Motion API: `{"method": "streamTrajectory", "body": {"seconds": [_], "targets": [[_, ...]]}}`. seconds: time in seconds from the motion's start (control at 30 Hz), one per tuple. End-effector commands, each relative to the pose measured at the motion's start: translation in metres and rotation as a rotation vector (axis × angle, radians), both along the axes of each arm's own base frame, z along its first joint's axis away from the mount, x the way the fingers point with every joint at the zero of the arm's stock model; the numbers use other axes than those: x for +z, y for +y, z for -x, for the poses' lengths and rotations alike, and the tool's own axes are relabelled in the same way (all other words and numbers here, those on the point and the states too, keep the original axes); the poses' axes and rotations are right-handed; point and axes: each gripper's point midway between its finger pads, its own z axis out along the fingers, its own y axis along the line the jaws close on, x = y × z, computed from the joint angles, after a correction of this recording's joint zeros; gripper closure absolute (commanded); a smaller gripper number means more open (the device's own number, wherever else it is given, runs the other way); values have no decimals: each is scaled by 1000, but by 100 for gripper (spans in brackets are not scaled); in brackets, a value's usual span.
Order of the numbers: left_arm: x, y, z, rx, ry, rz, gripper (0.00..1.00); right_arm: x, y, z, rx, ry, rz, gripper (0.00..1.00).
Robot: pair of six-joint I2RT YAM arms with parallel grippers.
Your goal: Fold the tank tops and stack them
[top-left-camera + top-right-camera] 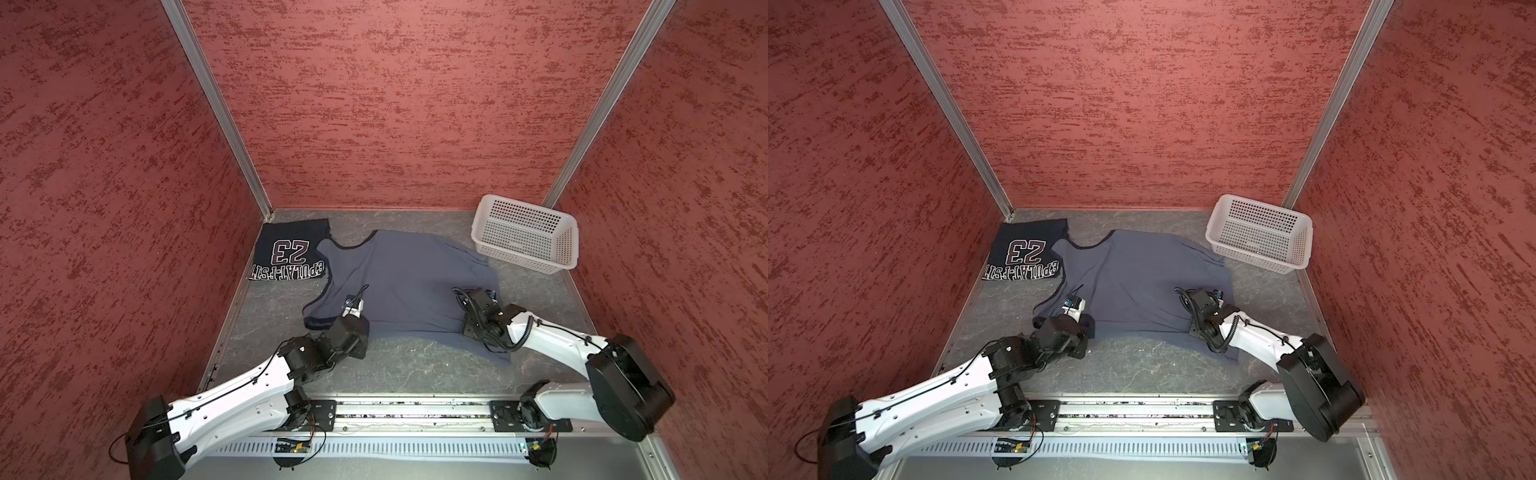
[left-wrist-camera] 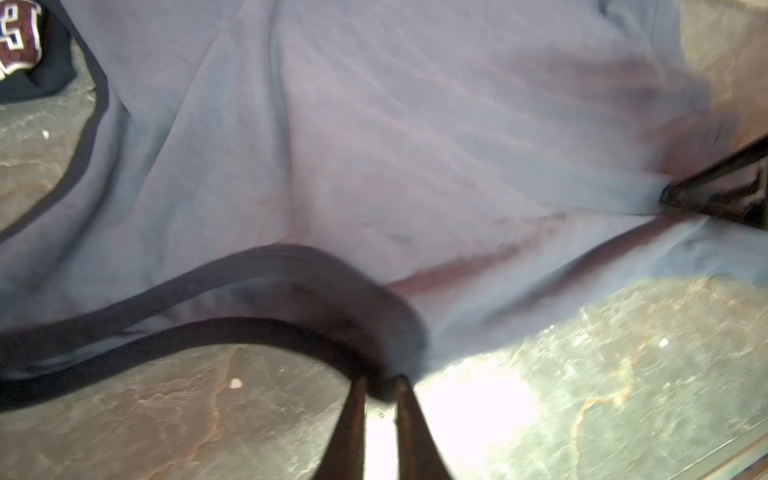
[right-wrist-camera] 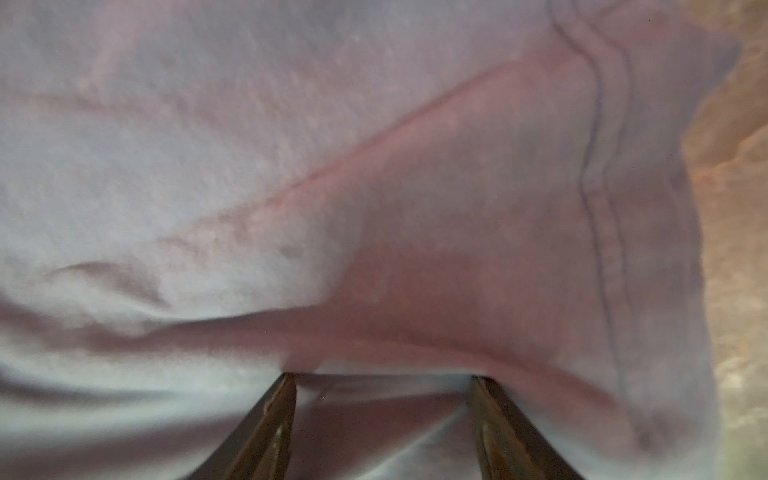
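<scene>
Two tank tops on bench (image 1: 415,370): navy top (image 1: 286,253) folded; blue-grey top (image 1: 407,282) spread, touching it. Its dark trim sits pinched in left end effector (image 2: 380,384); right end effector (image 3: 382,380) spread, tips on cloth.

A blue-grey tank top (image 1: 1142,286) lies spread on the grey desk (image 1: 1142,365). Its far strap touches a folded navy tank top (image 1: 1025,253) printed "23" in the far left corner. A white basket (image 1: 1258,232) stands far right. The left arm (image 1: 942,390) reaches the near strap, the right arm (image 1: 1258,336) the right edge.
</scene>
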Motion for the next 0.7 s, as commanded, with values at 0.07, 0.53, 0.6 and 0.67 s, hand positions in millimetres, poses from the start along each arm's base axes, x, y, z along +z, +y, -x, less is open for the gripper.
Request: {"method": "streamTrajectory", "body": {"seconds": [0.07,0.53,0.6,0.67], "targets": [[-5,-7,7,-45,47,-5,62,-5,-8,15,11,54,12,33],[-15,-40,-40,52,198,72,39,38,20,-2,108,-46,-89,31],[-25,-43,-47,74,249,93,39,34,29,-1,137,-33,-108,31],[-33,-55,-50,64,291,143,39,26,39,0,166,-10,-120,31]]}}
